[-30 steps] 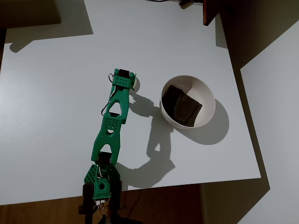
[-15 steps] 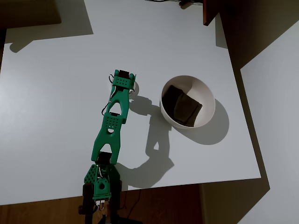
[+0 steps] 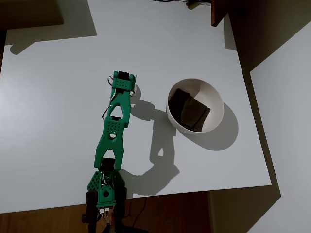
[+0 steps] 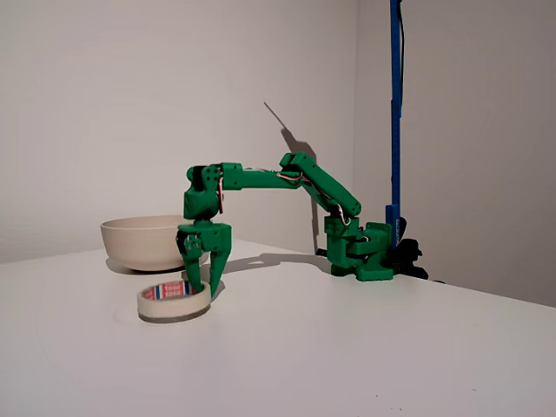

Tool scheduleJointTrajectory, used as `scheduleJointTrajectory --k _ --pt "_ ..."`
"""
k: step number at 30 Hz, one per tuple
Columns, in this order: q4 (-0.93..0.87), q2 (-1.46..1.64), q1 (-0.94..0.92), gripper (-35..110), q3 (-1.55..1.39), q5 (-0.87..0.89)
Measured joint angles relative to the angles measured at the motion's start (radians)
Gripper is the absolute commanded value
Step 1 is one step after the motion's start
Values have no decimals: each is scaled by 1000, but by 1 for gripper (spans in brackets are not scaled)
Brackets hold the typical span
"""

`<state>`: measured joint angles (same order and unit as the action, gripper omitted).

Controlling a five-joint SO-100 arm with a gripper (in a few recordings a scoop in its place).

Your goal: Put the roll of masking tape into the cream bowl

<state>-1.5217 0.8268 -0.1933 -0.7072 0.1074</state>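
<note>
The roll of masking tape (image 4: 173,300) lies flat on the white table, off-white with reddish print inside its ring. My green gripper (image 4: 205,288) points straight down over the roll's right side. One finger (image 4: 193,271) reaches into the hole and the other stands just outside the wall, with a gap between them. From overhead the gripper head (image 3: 123,83) covers most of the tape, leaving a pale sliver (image 3: 135,91). The cream bowl (image 3: 216,110) sits to the right with a dark brown patch (image 3: 189,109) at its bottom; in the fixed view the bowl (image 4: 139,243) stands behind and left of the tape.
The arm's base (image 3: 104,190) is at the table's front edge. A blue pole (image 4: 395,113) rises behind the base. The table's right edge (image 3: 252,107) runs close to the bowl. Open white surface lies left of the arm.
In the overhead view the gripper head has shifted a little left, still covering most of the tape. The bowl has not moved.
</note>
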Motion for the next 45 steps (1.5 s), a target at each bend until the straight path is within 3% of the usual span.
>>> scheduleJointTrajectory --k 15,31,45 --pt "-46 494 -49 -8 0 32" --pt "-69 830 -379 -8 0 -37" --pt "38 821 -738 -8 2 -98"
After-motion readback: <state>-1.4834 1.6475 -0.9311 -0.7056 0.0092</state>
